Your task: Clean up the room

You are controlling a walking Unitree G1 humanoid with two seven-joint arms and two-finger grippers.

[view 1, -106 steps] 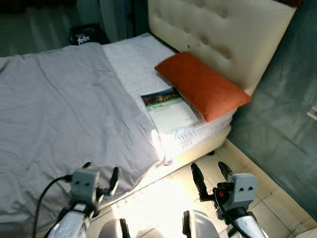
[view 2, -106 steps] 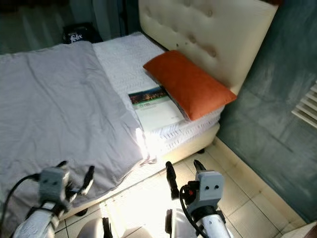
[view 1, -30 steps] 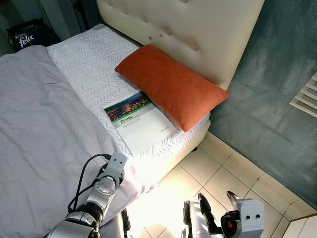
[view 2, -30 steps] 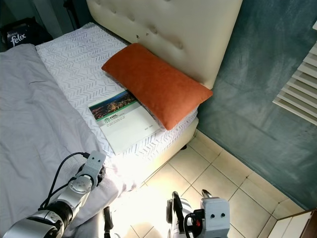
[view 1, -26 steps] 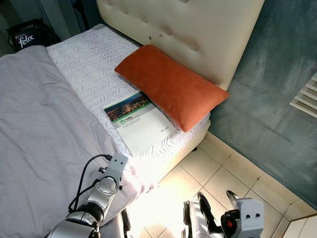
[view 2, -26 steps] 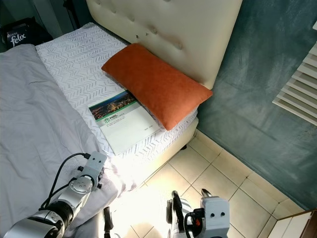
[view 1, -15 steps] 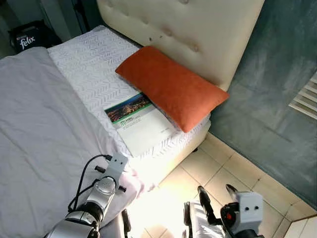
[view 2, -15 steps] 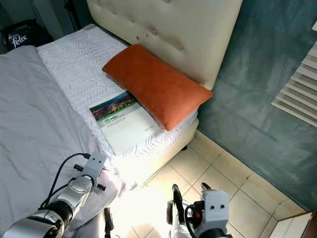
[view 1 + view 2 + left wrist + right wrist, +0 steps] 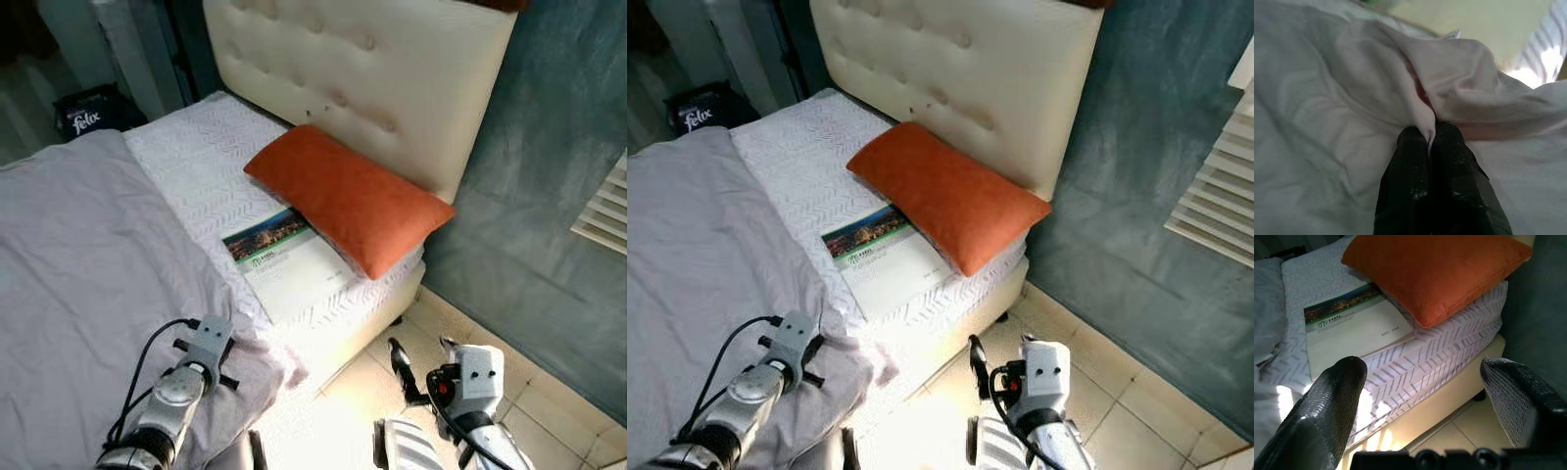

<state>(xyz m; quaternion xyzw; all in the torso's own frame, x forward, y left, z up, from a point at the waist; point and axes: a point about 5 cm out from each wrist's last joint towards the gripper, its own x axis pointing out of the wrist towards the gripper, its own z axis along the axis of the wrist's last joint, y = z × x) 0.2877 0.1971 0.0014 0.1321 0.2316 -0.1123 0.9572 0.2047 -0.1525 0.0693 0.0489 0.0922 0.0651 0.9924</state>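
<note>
Left gripper [image 9: 1428,139] clamped on the grey bedsheet [image 9: 88,255] at the mattress edge.
White book [image 9: 289,266] unmoved beside the orange pillow [image 9: 348,196]; right gripper [image 9: 1420,377] spread apart, lowered over tiled floor [image 9: 529,377].

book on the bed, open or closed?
Closed. The book lies flat on the white bedspread with its front cover up, one corner tucked under the orange pillow.
</note>
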